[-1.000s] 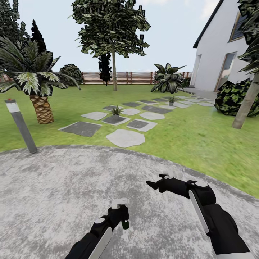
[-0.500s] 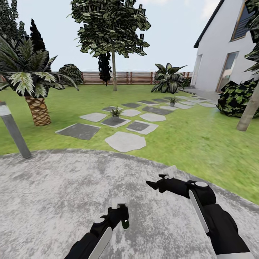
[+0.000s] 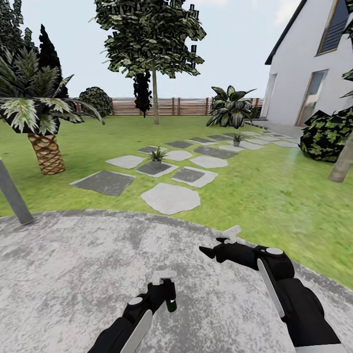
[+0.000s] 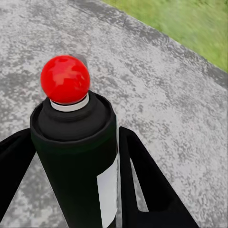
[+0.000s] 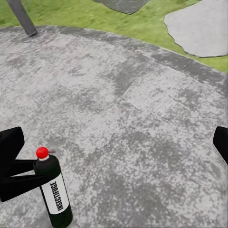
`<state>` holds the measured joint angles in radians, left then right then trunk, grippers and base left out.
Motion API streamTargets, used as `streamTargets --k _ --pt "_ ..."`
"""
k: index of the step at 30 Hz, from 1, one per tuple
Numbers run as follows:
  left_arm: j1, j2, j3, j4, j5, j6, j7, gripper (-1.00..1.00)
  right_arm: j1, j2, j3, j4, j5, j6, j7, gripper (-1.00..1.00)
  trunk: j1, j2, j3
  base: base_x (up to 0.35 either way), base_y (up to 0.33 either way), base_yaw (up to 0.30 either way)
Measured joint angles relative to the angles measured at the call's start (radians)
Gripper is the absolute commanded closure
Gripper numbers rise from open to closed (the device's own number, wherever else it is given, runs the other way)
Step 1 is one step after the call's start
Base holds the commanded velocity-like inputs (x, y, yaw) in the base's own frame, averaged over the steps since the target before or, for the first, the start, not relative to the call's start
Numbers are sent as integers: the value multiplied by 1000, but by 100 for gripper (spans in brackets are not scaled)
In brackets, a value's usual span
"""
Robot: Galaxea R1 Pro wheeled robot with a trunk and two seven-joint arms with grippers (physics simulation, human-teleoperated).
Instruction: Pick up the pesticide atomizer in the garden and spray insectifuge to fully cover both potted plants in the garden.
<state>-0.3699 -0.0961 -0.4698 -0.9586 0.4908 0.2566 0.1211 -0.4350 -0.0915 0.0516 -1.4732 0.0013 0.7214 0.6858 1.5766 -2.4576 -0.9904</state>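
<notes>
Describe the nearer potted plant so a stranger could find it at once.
From the round stone patio, follow the stepping stones across the lawn toward the brown fence. The nearer potted plant stands on a dark grey slab, a few stones in. It is a low rosette of pointed leaves, far smaller than the palm to its left.

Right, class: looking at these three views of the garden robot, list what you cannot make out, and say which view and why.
- Pesticide atomizer: its lower body is cut off by the left wrist view's edge.
- Bollard lamp: its top is cut off by the head view's left edge.
- Far potted plant: too small in the head view to show leaf detail or its pot.
- Right gripper: its fingers are partly cut off by the right wrist view's edges.
</notes>
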Motion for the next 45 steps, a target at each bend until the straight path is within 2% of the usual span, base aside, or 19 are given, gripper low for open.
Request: streamTargets --k 8,16,28,37,45 --pt "2 1 1 0 -2 0 3 100 -3 -1 -2 -14 -5 -7 9 -100 0 0 0 340 0 0" --pt "2 -1 2 0 0 1 7 100 -17 2 -2 -78 -2 -14 7 -100 0 0 0 340 0 0" --pt "2 -2 0 0 0 1 9 100 -34 -1 -6 -83 -6 -13 6 -100 0 0 0 340 0 0" --pt "2 -1 2 -6 0 1 1 100 -36 -15 -20 -115 -13 -9 10 -100 0 0 0 337 0 0" --pt "2 -1 -4 -49 2 -1 5 100 -36 -35 -21 -138 -16 -3 31 -100 1 0 0 116 0 0"
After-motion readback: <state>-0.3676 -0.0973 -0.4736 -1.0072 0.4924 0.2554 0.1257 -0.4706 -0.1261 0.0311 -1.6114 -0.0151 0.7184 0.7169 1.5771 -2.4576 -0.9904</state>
